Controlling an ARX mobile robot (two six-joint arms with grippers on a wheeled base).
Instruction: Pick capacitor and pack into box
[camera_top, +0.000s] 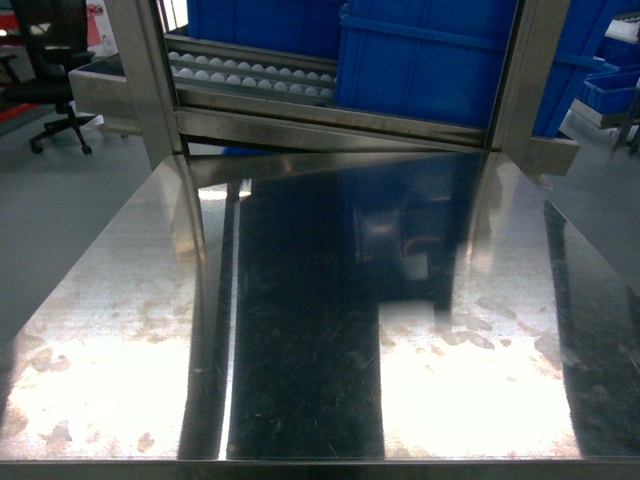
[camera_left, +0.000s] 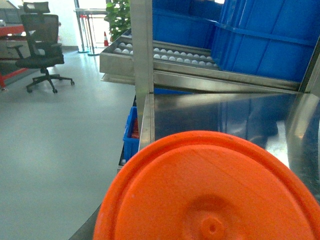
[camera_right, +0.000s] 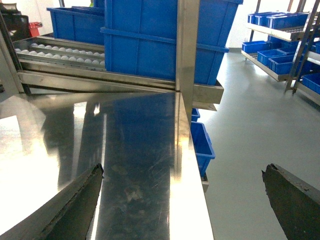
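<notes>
Jaws, right: you see the right gripper (camera_right: 182, 210) wide apart in its wrist view, one dark finger (camera_right: 75, 207) low over the table, the other over the floor past the table edge, nothing between them.
Jaws, left: they are part-closed, holding the capacitor. An orange round disc (camera_left: 210, 190) fills the lower part of the left wrist view.
Arms in head view: neither arm shows there.
Table: a shiny steel table (camera_top: 120, 330) with stains and scratches; you see reflections of the bins on it.
Box and capacitor: you cannot find the pink box in the three views; the capacitor is the orange round disc at the left gripper.
Behind the table: large blue bins (camera_top: 430, 60) stand on a roller rack (camera_top: 250, 75) held by steel posts (camera_top: 150, 70).
Left side: an office chair (camera_left: 42, 50) stands on the grey floor, well apart from the table.
Right side: shelves with small blue bins (camera_right: 280, 30) stand far away, and one more blue bin (camera_right: 202, 147) sits under the table edge.
</notes>
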